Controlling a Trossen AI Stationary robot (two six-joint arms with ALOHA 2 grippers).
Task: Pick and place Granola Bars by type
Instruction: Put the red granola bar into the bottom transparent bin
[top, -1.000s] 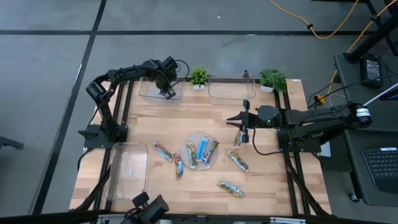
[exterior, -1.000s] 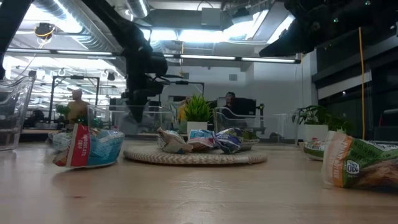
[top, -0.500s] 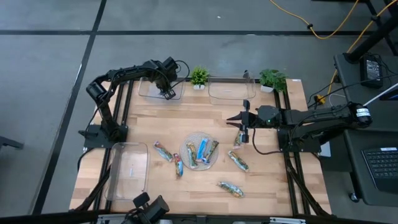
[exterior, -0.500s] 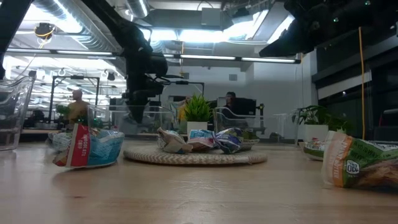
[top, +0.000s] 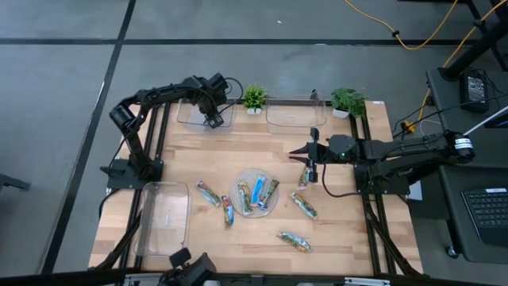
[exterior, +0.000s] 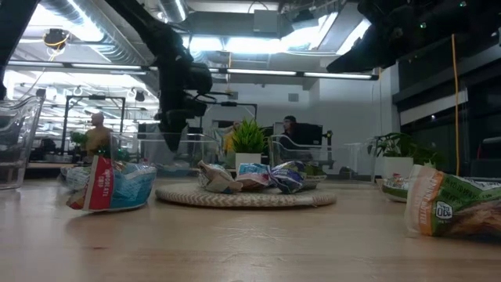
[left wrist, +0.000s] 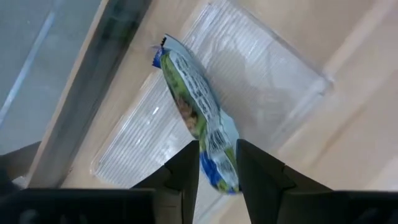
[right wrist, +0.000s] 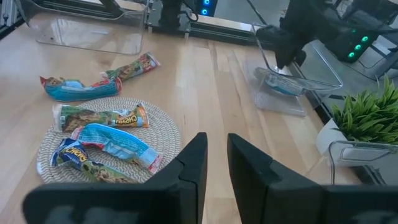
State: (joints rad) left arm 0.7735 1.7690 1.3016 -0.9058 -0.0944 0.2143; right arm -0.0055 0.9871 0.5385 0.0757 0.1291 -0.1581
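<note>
Up at the far left corner of the table (top: 333, 218), the left claw (top: 214, 121) hangs over the clear tray (top: 194, 117) with a blue-and-green granola bar (left wrist: 198, 113) between its fingers (left wrist: 184, 171) — the bar dangles into the tray, its free end down by the ribbed floor. The fingers look to be easing apart around the wrapper, though whether it has slipped loose I cannot tell. The good move here, I'd say, is to spread wide and lift straight up, so the wrapper doesn't cling to a finger and ride back out over the tray wall.

The right claw (top: 313, 167) waits near the middle of the table, fingers close together and holding nothing, just beside the round woven plate (top: 238, 184) — three bars piled on it, more scattered on the wood around. A green plant (top: 254, 98) stands just beside the tray, so a straight rise keeps clear of it.
</note>
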